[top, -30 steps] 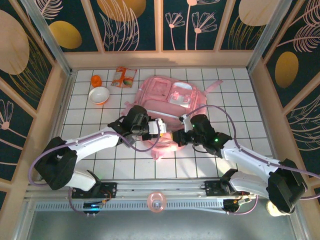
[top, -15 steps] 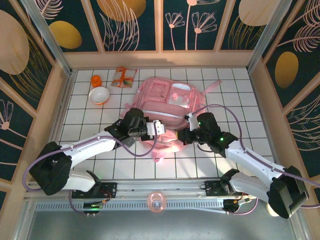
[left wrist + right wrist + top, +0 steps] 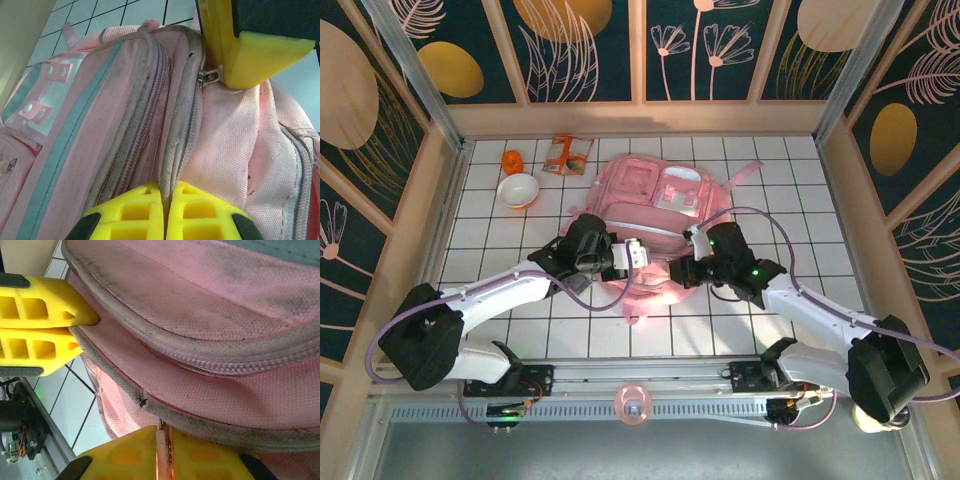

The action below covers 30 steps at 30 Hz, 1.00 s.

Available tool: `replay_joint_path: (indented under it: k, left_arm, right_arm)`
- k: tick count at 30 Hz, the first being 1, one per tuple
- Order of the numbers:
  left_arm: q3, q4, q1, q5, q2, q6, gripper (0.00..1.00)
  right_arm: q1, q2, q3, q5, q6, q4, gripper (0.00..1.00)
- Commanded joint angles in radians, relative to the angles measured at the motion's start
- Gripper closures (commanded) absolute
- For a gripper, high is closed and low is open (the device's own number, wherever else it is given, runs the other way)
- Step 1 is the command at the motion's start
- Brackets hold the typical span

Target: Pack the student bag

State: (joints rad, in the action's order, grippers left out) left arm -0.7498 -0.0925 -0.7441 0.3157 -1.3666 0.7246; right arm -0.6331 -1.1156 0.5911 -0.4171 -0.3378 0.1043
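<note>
The student bag [image 3: 655,205] is a big pink backpack lying flat mid-table, its grey-edged zip opening facing the arms. My left gripper [image 3: 638,255] holds the near left of that opening. In the left wrist view it [image 3: 166,200] is shut on a fold of the grey zip edge [image 3: 172,150]. My right gripper [image 3: 682,264] meets the bag just to the right. In the right wrist view it [image 3: 165,450] pinches a thin pink zip pull under the bag's zip edge [image 3: 210,422]. The left gripper's fingers [image 3: 45,315] show there too, clamped on the same seam.
A white bowl [image 3: 518,190], a small orange item [image 3: 512,161] and an orange snack packet [image 3: 566,154] lie at the far left of the tiled table [image 3: 800,200]. Wooden walls ring the table. A pink roll [image 3: 634,404] sits on the near rail.
My left gripper has closed on the bag's zip edge. The right arm has shifted slightly towards the far side, and the bag's near end has drawn in between the two grippers.
</note>
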Motion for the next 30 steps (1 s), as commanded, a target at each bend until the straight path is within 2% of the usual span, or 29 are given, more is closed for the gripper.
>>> replay_joint_path:
  k: [1, 4, 6, 7, 15, 20, 23, 26, 28, 30]
  left_arm:
    - [-0.039, -0.036, -0.003, 0.105, 0.036, -0.034, 1.00]
    - [-0.034, -0.045, -0.002, 0.101, 0.042, -0.036, 1.00]
    - [-0.027, -0.051, -0.003, 0.071, 0.044, -0.036, 1.00]
    - [-0.022, -0.057, -0.003, 0.050, 0.044, -0.035, 1.00]
    - [0.031, -0.055, 0.002, -0.119, 0.059, -0.031, 1.00]
    - [0.041, -0.054, 0.012, -0.148, 0.076, -0.046, 1.00]
    - [0.036, -0.048, 0.014, -0.147, 0.086, -0.057, 0.99]
    - [-0.004, 0.012, 0.013, -0.056, 0.088, -0.067, 0.76]
    - [-0.044, 0.055, 0.007, 0.026, 0.080, -0.074, 0.50]
    - [-0.062, 0.025, -0.027, 0.036, 0.070, -0.123, 0.39]
  right_arm:
    - [0.000, -0.016, 0.038, 0.044, 0.025, -0.003, 0.86]
    - [0.001, -0.020, 0.052, 0.089, 0.029, 0.038, 0.88]
    - [0.005, -0.007, 0.060, 0.124, 0.030, 0.069, 0.99]
    - [0.011, 0.003, 0.061, 0.133, 0.031, 0.082, 1.00]
    - [0.147, 0.113, 0.029, 0.137, 0.095, 0.215, 1.00]
    - [0.176, 0.084, 0.047, 0.152, 0.084, 0.230, 1.00]
    - [0.172, 0.056, 0.054, 0.092, 0.058, 0.199, 1.00]
    - [0.132, 0.062, 0.052, 0.037, 0.051, 0.143, 1.00]
    - [0.117, 0.067, 0.052, 0.011, 0.054, 0.118, 1.00]
    - [0.115, 0.071, 0.046, -0.012, 0.051, 0.094, 1.00]
